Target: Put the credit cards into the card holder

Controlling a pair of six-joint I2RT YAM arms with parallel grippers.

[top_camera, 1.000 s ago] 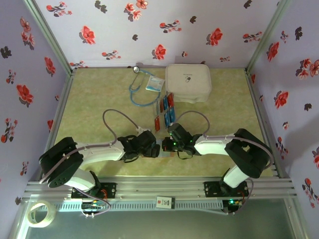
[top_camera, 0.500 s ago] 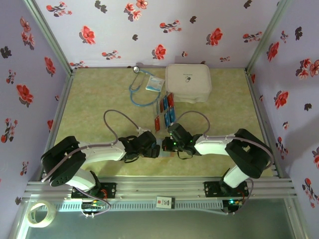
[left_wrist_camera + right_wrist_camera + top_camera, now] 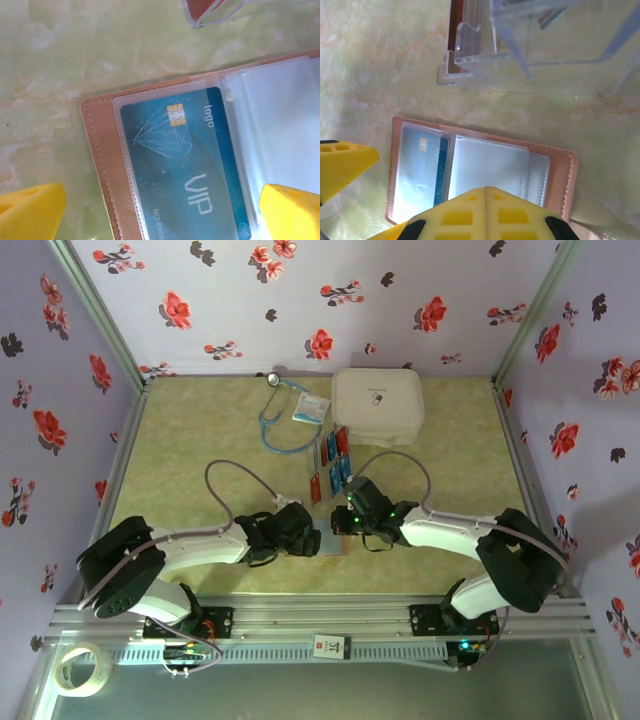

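Since a second earlier, your right arm had swung its elbow outward. Your right gripper hung pinched together over the one card holder, which lay open on the table. Your left gripper stood spread. One blue card sat sleeved. Beyond, roughly five credit cards stood in one clear tray.

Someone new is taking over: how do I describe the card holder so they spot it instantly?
Start at the big white case at the table's far edge and come toward the near edge, past the clear tray of blue and red cards. Just nearer lies the card holder, open flat: the only tan-brown thing there, with clear sleeves, one holding a blue card.
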